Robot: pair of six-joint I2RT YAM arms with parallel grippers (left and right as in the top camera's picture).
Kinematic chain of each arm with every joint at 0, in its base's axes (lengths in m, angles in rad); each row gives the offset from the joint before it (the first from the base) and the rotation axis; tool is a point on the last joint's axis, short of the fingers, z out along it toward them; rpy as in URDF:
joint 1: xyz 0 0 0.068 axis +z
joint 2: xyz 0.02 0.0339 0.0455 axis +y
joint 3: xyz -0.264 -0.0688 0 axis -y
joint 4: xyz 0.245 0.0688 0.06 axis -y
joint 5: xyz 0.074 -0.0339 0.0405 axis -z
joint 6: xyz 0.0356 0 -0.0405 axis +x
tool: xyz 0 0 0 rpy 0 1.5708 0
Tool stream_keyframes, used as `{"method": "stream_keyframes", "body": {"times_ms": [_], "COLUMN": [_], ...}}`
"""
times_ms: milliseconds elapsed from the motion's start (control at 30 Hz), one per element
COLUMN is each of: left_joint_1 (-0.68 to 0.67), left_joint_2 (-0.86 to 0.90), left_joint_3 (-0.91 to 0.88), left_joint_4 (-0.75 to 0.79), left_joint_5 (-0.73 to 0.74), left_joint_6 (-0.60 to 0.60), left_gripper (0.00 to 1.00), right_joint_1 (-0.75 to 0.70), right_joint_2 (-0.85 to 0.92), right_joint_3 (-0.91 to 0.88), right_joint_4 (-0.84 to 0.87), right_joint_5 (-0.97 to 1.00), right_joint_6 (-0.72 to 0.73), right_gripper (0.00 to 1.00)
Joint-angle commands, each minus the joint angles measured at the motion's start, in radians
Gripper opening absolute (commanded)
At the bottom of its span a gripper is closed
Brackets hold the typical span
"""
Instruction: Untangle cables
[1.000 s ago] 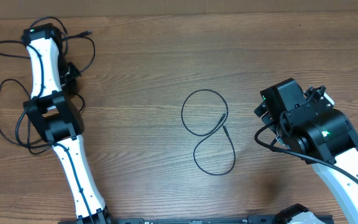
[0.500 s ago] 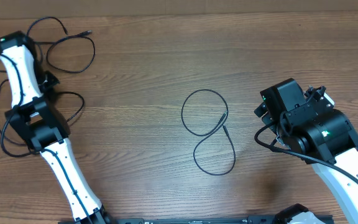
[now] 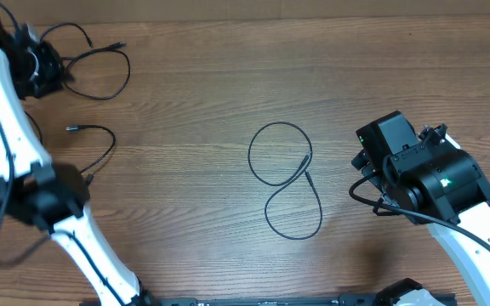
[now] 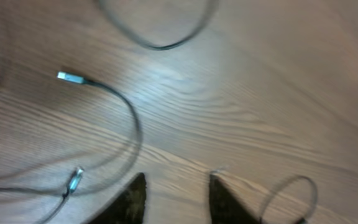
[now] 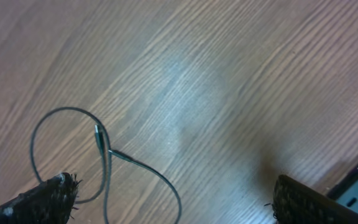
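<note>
A brown wood-grain table (image 3: 228,76) carries 1 thin black cable (image 3: 303,174) alone at its centre. This cable is curled into a figure-8 of 2 loops, with a plug end lying at the crossing. The right gripper (image 5: 173,202) hangs just to the right of this cable, its 2 dark fingers (image 5: 45,200) spread wide and touching nothing. In the right wrist view the upper loop and a plug end lie close to the left finger.

The left gripper (image 4: 176,190) is at the far-left corner of the table. Its 2 black fingertips (image 4: 132,199) are parted, with only bare wood between them. Just beside it lies a looped black cable (image 3: 128,75). A curved black cable (image 3: 109,146) with a silver plug tip (image 4: 65,76) lies nearer the front edge. The curved cable does not touch the left gripper; whether the looped one touches it, I cannot tell.
</note>
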Motion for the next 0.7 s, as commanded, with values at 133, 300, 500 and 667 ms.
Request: {"method": "stream_keyframes", "body": {"times_ms": [133, 300, 500, 667], "left_joint_1": [-0.086, -0.108, -0.131, -0.239], "left_joint_2": [-0.439, -0.636, -0.764, -0.787], "left_joint_3": [-0.337, -0.589, -0.842, -1.033], "left_joint_4": [-0.007, -0.007, 0.006, 0.103], "left_joint_5": [-0.1, -0.091, 0.032, 0.24], "left_joint_6": [0.087, 0.087, 0.093, 0.186], "left_gripper": [0.52, 1.0, 1.0, 0.97], "right_joint_1": [-0.003, -0.003, -0.003, -0.003], "right_joint_2": [-0.014, -0.014, -0.013, -0.013], "right_joint_3": [0.001, 0.001, 0.001, 0.001], "right_joint_4": [-0.015, 0.0, 0.034, 0.045], "right_joint_5": [-0.063, -0.093, -0.162, -0.162], "right_joint_6": [-0.004, -0.004, -0.004, -0.021], "right_gripper": [1.0, 1.0, 1.0, 1.0]}}
